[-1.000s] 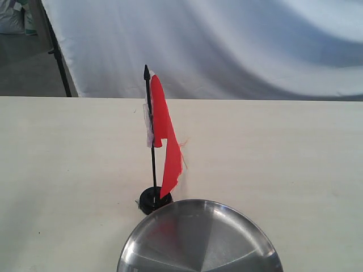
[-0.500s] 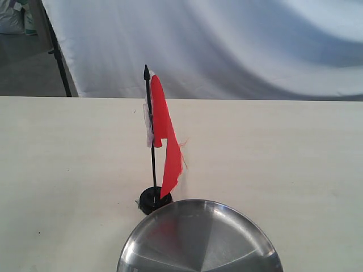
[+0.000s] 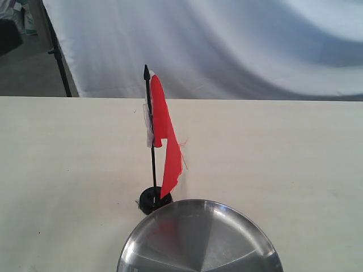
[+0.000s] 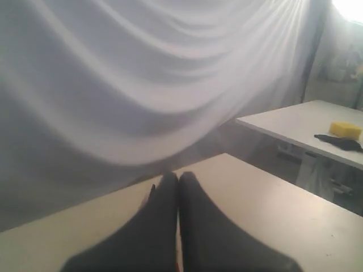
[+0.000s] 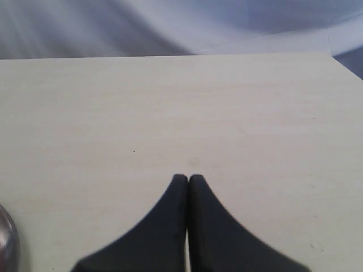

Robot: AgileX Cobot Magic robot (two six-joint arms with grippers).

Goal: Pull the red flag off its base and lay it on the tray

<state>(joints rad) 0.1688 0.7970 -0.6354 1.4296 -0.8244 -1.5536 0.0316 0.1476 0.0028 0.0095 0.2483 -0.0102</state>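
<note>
The red flag (image 3: 165, 139) stands upright on its thin black stick in the small black base (image 3: 150, 200), near the middle of the table. Just in front of the base lies the shiny steel tray (image 3: 170, 224), cut off by the frame's lower edge. My left gripper (image 4: 179, 176) is shut and empty, held above the table; a sliver of the flag's black tip (image 4: 152, 187) peeks out beside its fingers. My right gripper (image 5: 188, 177) is shut and empty over bare tabletop, with the tray's rim (image 5: 7, 241) at the picture's edge.
A white cloth (image 3: 227, 45) hangs behind the table's far edge. A dark shape (image 3: 8, 37) shows at the exterior view's upper left corner. In the left wrist view a second table (image 4: 295, 127) carries a yellow block (image 4: 345, 130).
A dark shape has come into the upper left corner of the exterior view. Flag, base and tray have not moved.
</note>
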